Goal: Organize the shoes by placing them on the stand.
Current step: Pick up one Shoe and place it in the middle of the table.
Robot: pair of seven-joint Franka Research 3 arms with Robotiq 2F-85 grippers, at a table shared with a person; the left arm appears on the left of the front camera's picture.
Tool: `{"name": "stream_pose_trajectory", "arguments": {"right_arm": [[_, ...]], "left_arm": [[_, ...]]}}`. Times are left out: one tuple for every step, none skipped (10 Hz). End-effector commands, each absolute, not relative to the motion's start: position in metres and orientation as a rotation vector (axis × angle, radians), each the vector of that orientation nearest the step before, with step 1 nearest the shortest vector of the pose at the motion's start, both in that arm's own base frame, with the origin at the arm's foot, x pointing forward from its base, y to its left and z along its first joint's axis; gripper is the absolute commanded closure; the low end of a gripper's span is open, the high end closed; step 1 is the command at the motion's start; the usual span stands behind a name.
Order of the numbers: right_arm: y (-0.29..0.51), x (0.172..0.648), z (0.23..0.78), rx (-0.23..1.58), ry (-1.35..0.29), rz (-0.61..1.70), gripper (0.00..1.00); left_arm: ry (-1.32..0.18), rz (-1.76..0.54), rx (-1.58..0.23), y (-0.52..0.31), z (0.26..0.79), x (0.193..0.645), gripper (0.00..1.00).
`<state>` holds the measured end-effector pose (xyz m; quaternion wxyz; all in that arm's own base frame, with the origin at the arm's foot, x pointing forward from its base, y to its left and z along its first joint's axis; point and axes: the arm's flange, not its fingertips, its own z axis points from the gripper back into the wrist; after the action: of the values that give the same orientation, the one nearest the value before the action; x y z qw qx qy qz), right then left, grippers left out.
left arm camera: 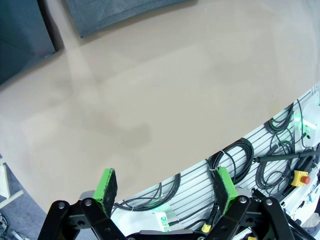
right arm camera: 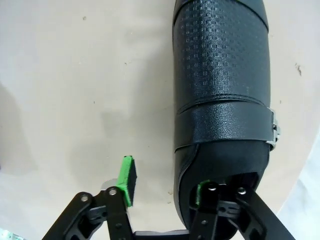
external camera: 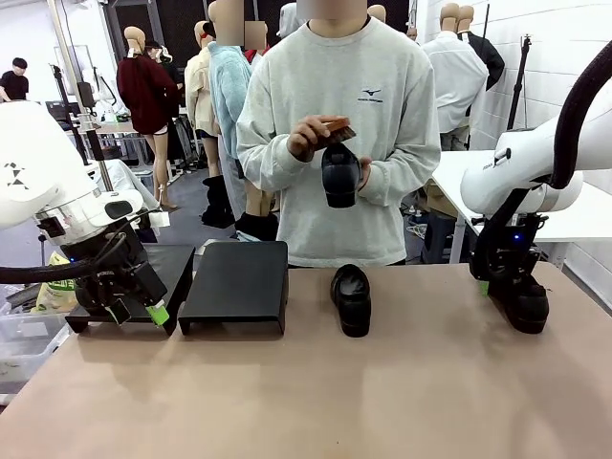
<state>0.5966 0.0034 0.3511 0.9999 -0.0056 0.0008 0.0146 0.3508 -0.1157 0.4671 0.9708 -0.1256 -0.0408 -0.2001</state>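
Right pincer (right arm camera: 164, 182) straddles the side wall of the shoe (right arm camera: 220, 75) on the right side of the counter (right arm camera: 75, 75), jaws apart; it should clamp firmly before lifting toward the stand (external camera: 234, 277).

Room behind the bench: bright, cluttered workshop.
A tan table (external camera: 306, 382) filled the foreground. A white wall (external camera: 564, 57) stood at right with a white side table (external camera: 454, 177) against it. The dark grey floor (external camera: 186, 215) beyond was evenly lit.
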Motion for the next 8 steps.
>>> {"name": "stream_pose_trajectory", "arguments": {"right_arm": [[0.006, 0.594, 0.344, -0.057, 0.004, 0.007, 1.00], [0.006, 0.595, 0.344, -0.063, 0.008, 0.004, 1.00], [0.002, 0.600, 0.339, -0.073, 0.018, -0.005, 1.00], [-0.002, 0.602, 0.336, -0.071, 0.022, -0.021, 1.00], [-0.004, 0.603, 0.336, -0.069, 0.028, -0.026, 1.00], [-0.004, 0.604, 0.336, -0.068, 0.029, -0.026, 1.00], [-0.006, 0.605, 0.335, -0.060, 0.033, -0.032, 1.00], [-0.011, 0.603, 0.339, -0.045, 0.034, -0.045, 1.00]], "left_arm": [[-0.082, -0.401, -0.257, -0.116, 0.467, 0.350, 0.00], [-0.082, -0.401, -0.257, -0.116, 0.467, 0.350, 0.00], [-0.082, -0.401, -0.257, -0.116, 0.467, 0.350, 0.00], [-0.082, -0.401, -0.257, -0.116, 0.467, 0.350, 0.00], [-0.082, -0.401, -0.257, -0.116, 0.467, 0.350, 0.00], [-0.082, -0.401, -0.257, -0.116, 0.467, 0.350, 0.00], [-0.082, -0.401, -0.257, -0.116, 0.467, 0.350, 0.00], [-0.082, -0.401, -0.257, -0.116, 0.467, 0.350, 0.00]]}}
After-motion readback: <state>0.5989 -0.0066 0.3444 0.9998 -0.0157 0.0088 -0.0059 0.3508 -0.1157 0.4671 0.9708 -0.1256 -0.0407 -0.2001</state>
